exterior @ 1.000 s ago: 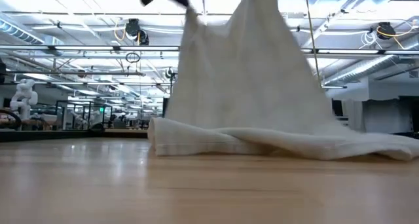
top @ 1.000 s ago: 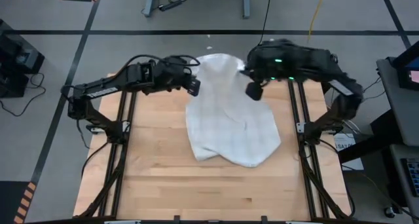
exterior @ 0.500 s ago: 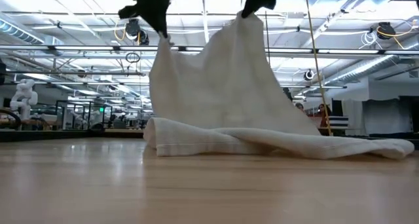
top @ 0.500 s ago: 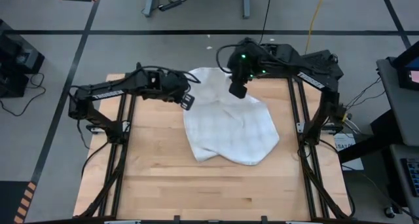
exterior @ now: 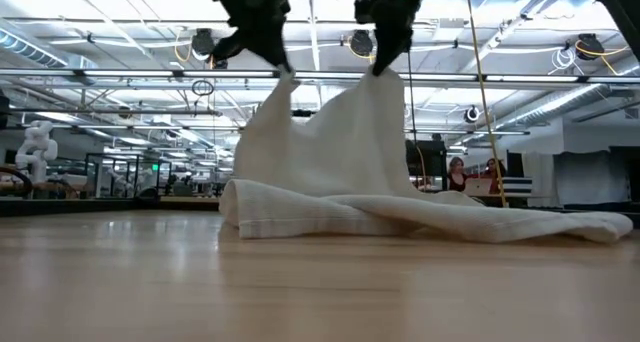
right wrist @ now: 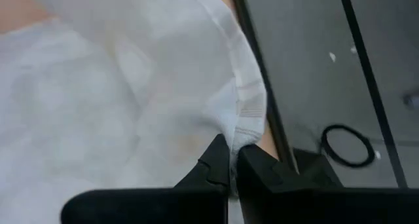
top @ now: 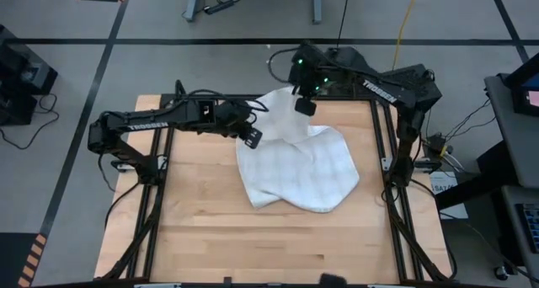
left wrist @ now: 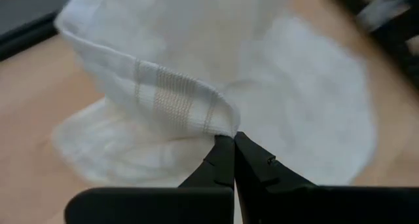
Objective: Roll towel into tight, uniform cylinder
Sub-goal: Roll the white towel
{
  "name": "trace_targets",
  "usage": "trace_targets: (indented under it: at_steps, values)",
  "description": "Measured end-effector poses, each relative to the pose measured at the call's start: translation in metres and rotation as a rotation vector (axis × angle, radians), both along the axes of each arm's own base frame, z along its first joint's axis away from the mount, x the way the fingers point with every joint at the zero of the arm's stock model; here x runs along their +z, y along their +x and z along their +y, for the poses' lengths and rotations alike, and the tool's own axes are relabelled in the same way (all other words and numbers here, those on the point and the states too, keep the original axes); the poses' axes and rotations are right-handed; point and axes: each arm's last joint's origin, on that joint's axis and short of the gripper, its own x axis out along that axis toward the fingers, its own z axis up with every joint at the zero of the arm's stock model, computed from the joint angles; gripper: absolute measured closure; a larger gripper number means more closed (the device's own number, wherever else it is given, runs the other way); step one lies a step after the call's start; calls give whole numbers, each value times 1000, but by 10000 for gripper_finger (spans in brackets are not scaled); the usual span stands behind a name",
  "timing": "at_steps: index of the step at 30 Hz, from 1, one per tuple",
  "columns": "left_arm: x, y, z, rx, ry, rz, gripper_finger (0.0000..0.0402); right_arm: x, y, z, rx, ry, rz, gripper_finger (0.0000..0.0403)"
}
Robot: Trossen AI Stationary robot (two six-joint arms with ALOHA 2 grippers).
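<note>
The white towel with a faint grid lies bunched on the wooden table, right of the middle. Its far part is drawn up like a tent between my two grippers, while its near part rests in folds on the wood. My left gripper is shut on the raised towel's left peak. My right gripper is shut on the right peak, near the table's far edge. My left gripper pinches a hemmed, striped edge of the towel between its two fingertips, coming slanting down from the table's left. The cloth folds over at the pinch and hangs below it, slack, its lower part on the table. My right gripper pinches the towel's hemmed edge between its two fingertips, pointing steeply down from above. The cloth is gathered at the pinch and hangs below the fingers. Its lower part lies on the table.
Black frame rails run along the table's left and right sides. Bare wood spreads in front of the towel toward the near edge. Beyond the far edge is grey floor, with a black ring on it. People sit far behind.
Both grippers have come down with the towel held. My right gripper has swung toward the table's left and tipped more steeply down. My left has sunk toward the near edge. The two peaks now stand lower and closer together, and the cloth between them sags.
</note>
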Motion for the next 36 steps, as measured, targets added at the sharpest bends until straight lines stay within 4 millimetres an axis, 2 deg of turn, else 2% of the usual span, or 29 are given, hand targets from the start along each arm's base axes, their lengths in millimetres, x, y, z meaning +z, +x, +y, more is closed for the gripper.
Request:
trace_targets:
  at_steps: [4, 8, 11, 15, 19, 23, 26, 29, 33, 36]
  values:
    - [12, 9, -1, -109, 5, -126, 402, 23, -34, -4, -75, -3, -36, 399]
    - [33, 15, -2, -231, 95, -259, 402, 58, -69, 12, -90, -16, -177, 399]
    - [49, 16, 0, -265, 210, -322, 402, 84, -94, 24, -89, -122, -282, 399]
    - [59, 13, 19, -220, 336, -337, 402, 108, -114, 25, -113, -294, -382, 399]
    - [57, 6, 40, -154, 340, -315, 402, 109, -117, 11, -155, -322, -402, 399]
    - [57, 0, 58, -137, 387, -286, 402, 94, -107, -12, -148, -312, -334, 399]
    - [57, -8, 76, -121, 370, -288, 402, 82, -100, -32, -143, -224, -356, 399]
    - [61, -17, 85, -114, 217, -387, 402, 79, -97, -35, -167, -69, -463, 399]
    - [77, -25, 66, -234, 65, -506, 402, 86, -101, -18, -162, 119, -564, 399]
    - [74, -21, 44, -322, 25, -464, 402, 83, -106, 1, -191, 238, -505, 399]
